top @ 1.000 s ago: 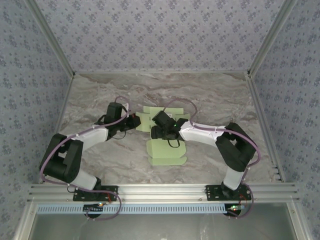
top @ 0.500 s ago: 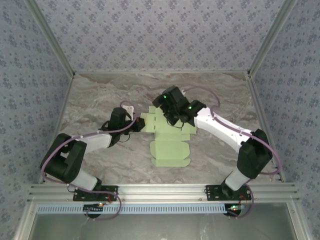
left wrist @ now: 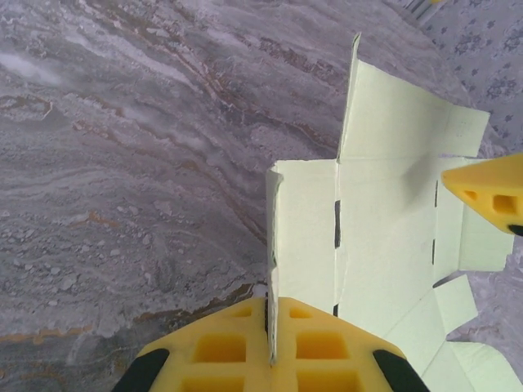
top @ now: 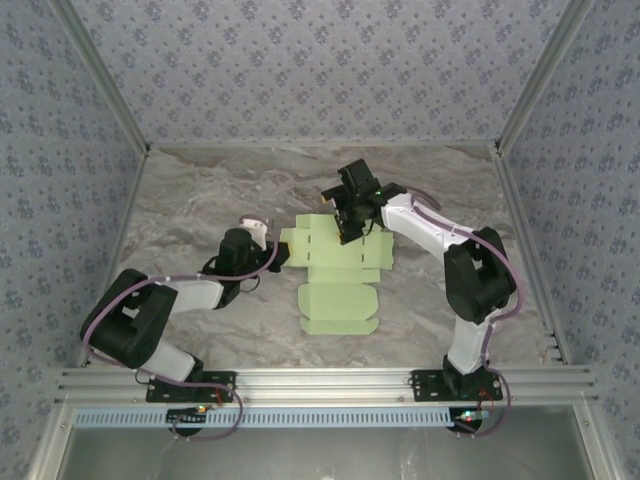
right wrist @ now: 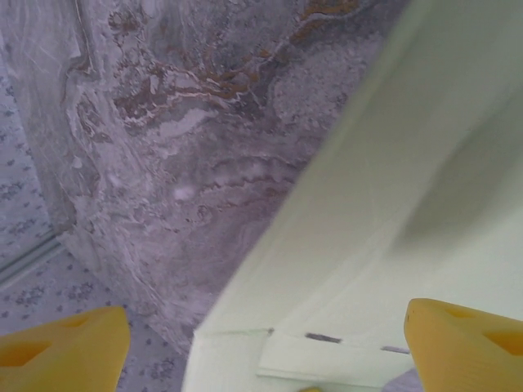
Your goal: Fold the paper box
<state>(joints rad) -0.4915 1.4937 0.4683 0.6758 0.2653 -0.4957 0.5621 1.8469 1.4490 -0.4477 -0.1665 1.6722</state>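
Left tool (left wrist: 270,318) pinching paper box (left wrist: 384,204), lengthwise (near-far)

A tabletop (top: 200,200) with a grey-and-white marble pattern, streaked with brownish veins, formed the floor of an enclosure. A far wall (top: 320,70), a left wall (top: 50,200) and a right wall (top: 595,200) stood around it, all papered in pale blue-grey with a repeating print of small flowers. A slim aluminium left post (top: 100,75) and right post (top: 540,75) ran along the far corners where the walls met. Across the near edge lay a grooved aluminium rail (top: 330,380). Just nearer than that was a light blue slotted strip (top: 330,417), then a plain grey panel (top: 320,455).
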